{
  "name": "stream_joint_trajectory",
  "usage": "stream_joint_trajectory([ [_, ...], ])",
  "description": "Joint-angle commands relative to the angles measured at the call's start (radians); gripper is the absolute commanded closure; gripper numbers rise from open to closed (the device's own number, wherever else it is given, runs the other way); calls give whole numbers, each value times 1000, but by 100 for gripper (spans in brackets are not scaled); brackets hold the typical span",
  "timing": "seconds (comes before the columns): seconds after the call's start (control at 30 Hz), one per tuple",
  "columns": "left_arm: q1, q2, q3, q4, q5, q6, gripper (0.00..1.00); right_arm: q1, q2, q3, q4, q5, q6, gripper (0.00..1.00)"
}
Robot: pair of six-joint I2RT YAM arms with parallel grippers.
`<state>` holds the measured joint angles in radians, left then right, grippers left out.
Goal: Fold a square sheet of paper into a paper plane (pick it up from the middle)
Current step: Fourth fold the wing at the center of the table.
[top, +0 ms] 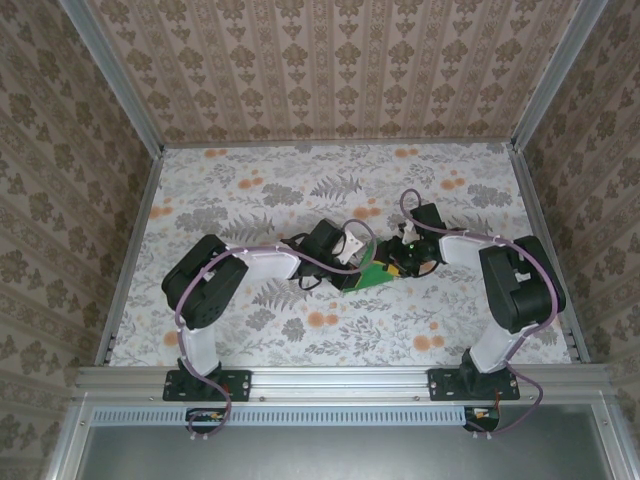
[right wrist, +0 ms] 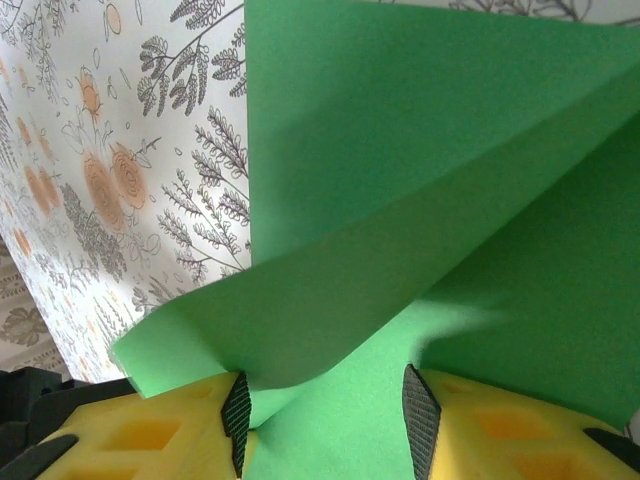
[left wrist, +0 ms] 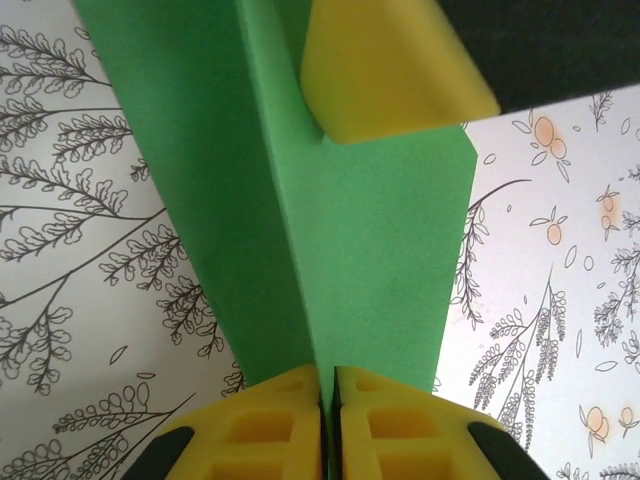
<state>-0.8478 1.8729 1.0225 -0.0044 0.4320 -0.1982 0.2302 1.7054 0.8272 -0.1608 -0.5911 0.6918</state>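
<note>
Paper: the thin bright-green paper sheet [top: 372,276], already creased into a narrower folded shape, sits at the middle of the floral-printed tabletop [top: 250,200], between the tips of your two arms. It looks partly raised off the surface.

Left gripper [left wrist: 328,405]: its yellow fingers are pressed together with only a hairline gap, pinching the raised centre fold of the paper.

Right gripper [right wrist: 325,415]: its jaws stand about half apart. A loose green flap runs between them and brushes the finger at the left of that wrist view, but nothing looks clamped.

Long axis: in the left wrist view the crease runs straight away from the left gripper, in line with its fingers. From above, the green shape lies slanted, near-left to far-right.

Key relation: your right gripper meets the paper from the right, at the end of the crease away from the left gripper. One of its yellow fingers [left wrist: 390,70] rests on the right-hand layer there.

Nearer arm: both are at the paper. The left one anchors it and the right one is free to work.

Step, as a judgement: mid-fold, with no finished dart to be seen.

Next move calls for: working the flap with your right gripper while the left pinch stays the fixed point.

Risk: pulling across the crease could slip the thin paper out of the pinch or tear it.
</note>
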Motion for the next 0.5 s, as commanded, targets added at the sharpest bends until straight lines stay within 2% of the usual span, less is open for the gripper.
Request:
stream_joint_trajectory([
  [0.0, 11, 11, 5, 30, 47, -34, 86, 7, 23, 34, -28, 17, -27, 51],
  [0.47, 51, -30, -13, 101, 65, -103, 68, 9, 48, 54, -100, 85, -37, 44],
])
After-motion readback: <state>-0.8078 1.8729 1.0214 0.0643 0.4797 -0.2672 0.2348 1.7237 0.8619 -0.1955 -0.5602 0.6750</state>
